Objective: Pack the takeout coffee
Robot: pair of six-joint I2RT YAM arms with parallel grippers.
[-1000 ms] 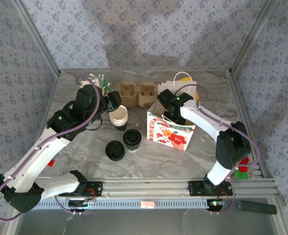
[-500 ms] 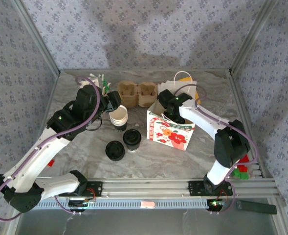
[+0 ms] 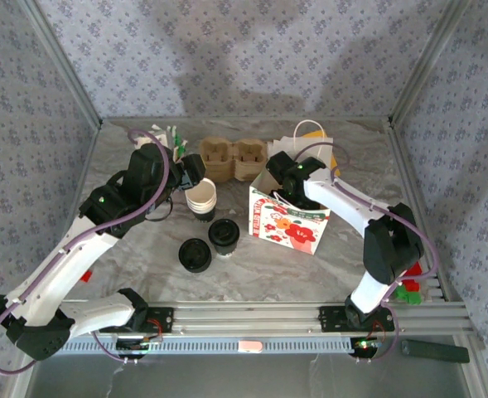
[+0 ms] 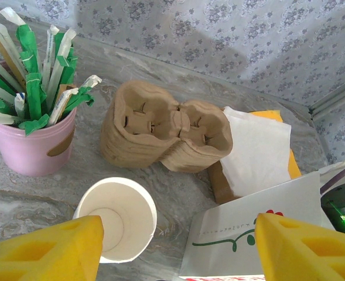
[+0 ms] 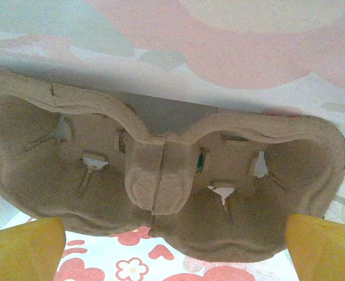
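Observation:
The takeout coffee point(image 3: 224, 235), a small cup under a round black lid, stands on the marble table in front of the arms. Another black lid point(image 3: 195, 254) sits just to its left. My left gripper point(image 3: 195, 170) point(image 4: 175, 252) hovers open above the stack of white paper cups point(image 3: 200, 199) point(image 4: 116, 216), holding nothing. My right gripper point(image 3: 287, 189) point(image 5: 172, 252) reaches into the mouth of the floral paper bag point(image 3: 289, 222) point(image 5: 119, 266). Its jaws stand wide apart over a brown cardboard cup carrier point(image 5: 160, 175) that lies inside the bag, untouched by the fingers.
A stack of brown carriers point(image 3: 231, 157) point(image 4: 160, 134) stands at the back, with a pink cup of wrapped straws point(image 3: 165, 137) point(image 4: 31, 140) to its left. White napkins point(image 4: 257, 152) lie behind the bag. Red and green blocks point(image 3: 408, 290) sit at the right edge.
My right gripper's jaws have spread wide inside the bag, letting go of the cardboard carrier. The left arm has not moved.

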